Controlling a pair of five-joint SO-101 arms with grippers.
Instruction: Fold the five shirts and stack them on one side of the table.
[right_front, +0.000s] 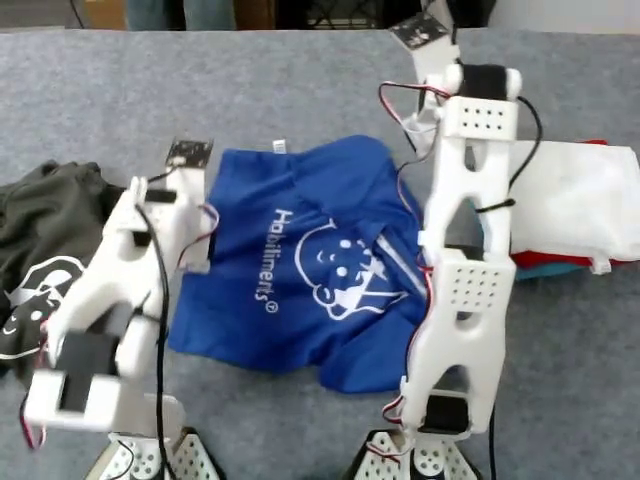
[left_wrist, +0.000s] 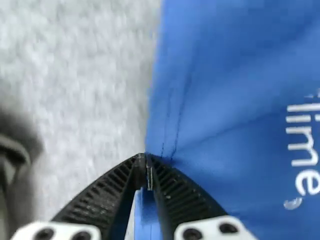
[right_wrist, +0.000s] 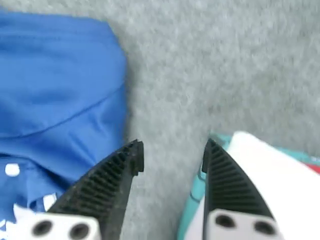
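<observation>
Blue shirt (right_front: 290, 200) spread on grey table (right_front: 300, 90).

This looks like a robotics lab or hobby test bench, not a home. The left arm (right_front: 110, 300) and right arm (right_front: 465, 250), both white plastic with loose red and black wires (right_front: 160, 300), stand side by side at the near edge of a table (right_front: 300, 70) covered in grey felt. On it lie a blue shirt (right_front: 300, 270), a dark shirt (right_front: 40, 230) and a folded stack (right_front: 570, 200).
</observation>
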